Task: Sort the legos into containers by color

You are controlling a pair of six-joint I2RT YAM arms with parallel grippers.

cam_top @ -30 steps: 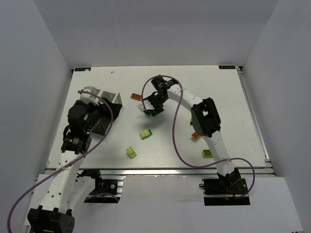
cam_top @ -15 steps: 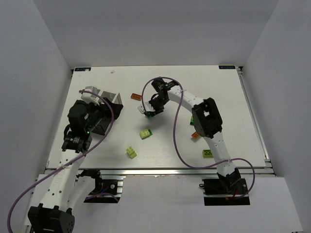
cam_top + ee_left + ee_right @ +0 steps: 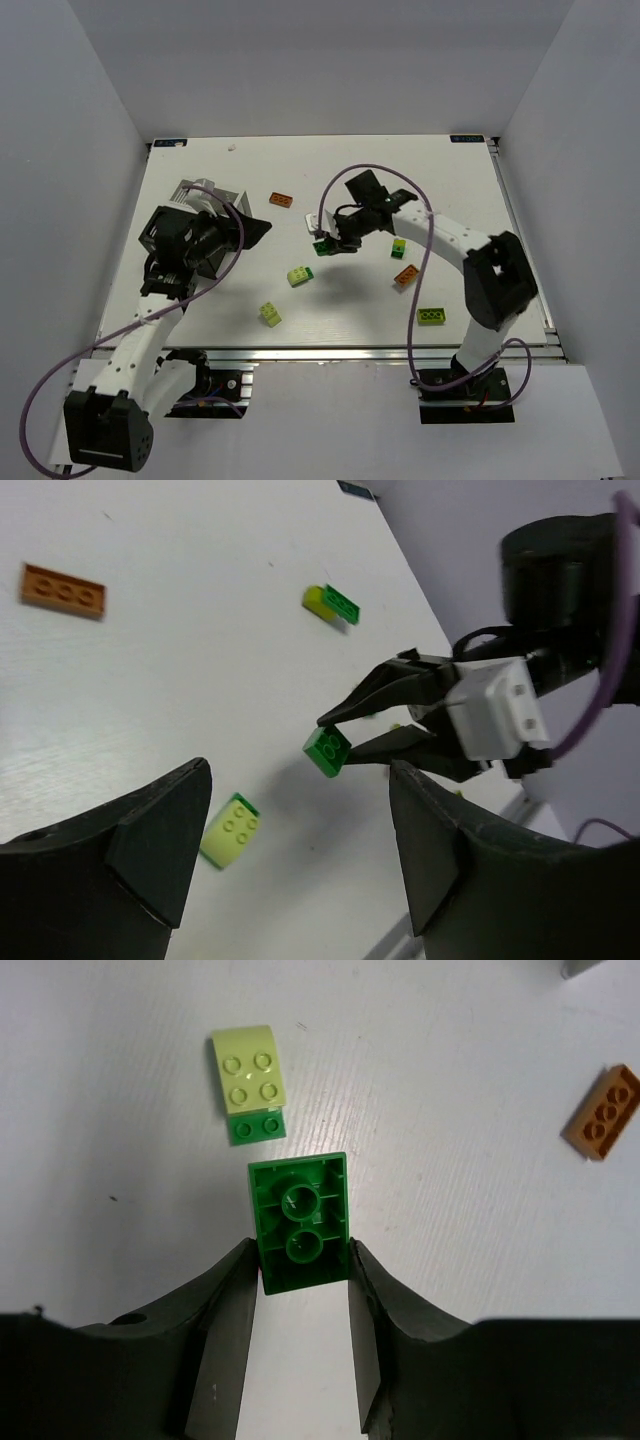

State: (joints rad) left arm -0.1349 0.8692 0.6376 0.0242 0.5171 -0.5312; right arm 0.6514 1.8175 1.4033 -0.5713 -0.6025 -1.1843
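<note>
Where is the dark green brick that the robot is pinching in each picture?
Top external: the dark green brick is near the table's middle, at the tip of the right arm.
Left wrist: mid-picture, between black jaws that reach in from the right.
Right wrist: centre, hollow underside facing the camera, between the jaws.
Shared landmark: the lime brick lies close by in all three.

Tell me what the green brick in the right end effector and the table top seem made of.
Green brick: moulded plastic, smooth and slightly glossy; hollow underside with round tubes shows.
Table top: white, matte, faintly scuffed; likely painted or laminated board, unclear.
</note>
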